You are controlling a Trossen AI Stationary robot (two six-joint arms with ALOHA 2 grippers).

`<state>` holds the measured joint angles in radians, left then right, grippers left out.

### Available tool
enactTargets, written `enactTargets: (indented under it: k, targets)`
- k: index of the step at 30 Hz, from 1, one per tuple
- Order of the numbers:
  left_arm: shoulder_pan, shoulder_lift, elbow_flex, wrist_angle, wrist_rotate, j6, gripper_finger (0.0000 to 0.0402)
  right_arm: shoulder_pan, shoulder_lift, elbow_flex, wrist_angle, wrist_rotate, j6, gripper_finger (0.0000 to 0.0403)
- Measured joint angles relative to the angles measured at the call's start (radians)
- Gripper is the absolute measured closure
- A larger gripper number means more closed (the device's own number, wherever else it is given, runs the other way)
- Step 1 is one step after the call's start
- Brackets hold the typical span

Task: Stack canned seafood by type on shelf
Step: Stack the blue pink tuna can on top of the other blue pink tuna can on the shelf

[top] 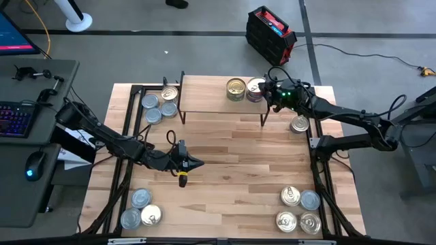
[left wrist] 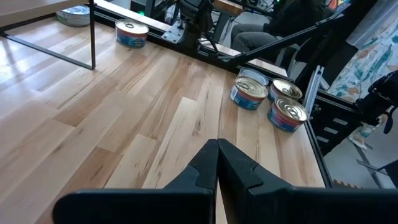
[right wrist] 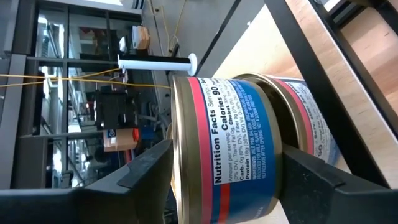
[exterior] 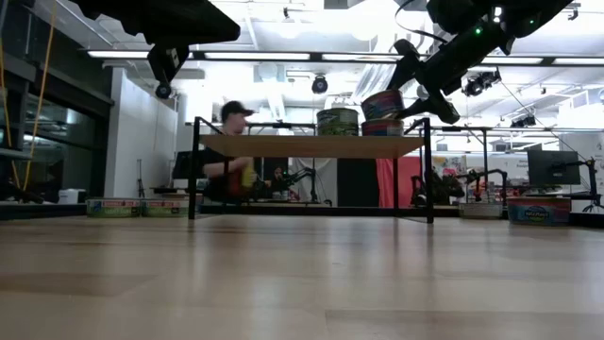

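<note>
The shelf (top: 204,95) stands at the table's far middle. On its right part sit a gold-lidded can (top: 236,88) and a second can (exterior: 382,127). Right above that second can, my right gripper (top: 268,92) holds a blue-and-red labelled can (right wrist: 230,143), which also shows in the low view (exterior: 382,102). My left gripper (left wrist: 217,163) is shut on nothing. It hangs above the table's middle (top: 194,163). Other cans stand in groups on the tabletop. My right gripper pinches the can by its two flat ends, one finger (right wrist: 143,177) on one end (right wrist: 177,143) and the other finger on the opposite end. The fingers come nearly level from the table's right, one above the other. The can is tilted over the lower can (right wrist: 305,106). I cannot tell whether the two cans touch.
Several cans (top: 158,105) stand left of the shelf. One can (top: 298,124) stands to the shelf's right. Three cans (top: 139,207) are at the near left corner and several (top: 300,209) at the near right. A person (exterior: 231,151) sits beyond the table.
</note>
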<state>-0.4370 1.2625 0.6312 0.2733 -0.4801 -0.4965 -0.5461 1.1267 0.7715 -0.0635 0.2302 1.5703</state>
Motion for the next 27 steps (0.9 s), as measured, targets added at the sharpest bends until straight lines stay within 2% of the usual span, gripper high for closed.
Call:
enactTargets:
  k: [27]
  targets:
    - [0.005, 0.0, 0.0, -0.025, 0.033, 0.002, 0.0402, -0.004, 0.0, 0.0, -0.027, -0.025, -0.049, 0.016]
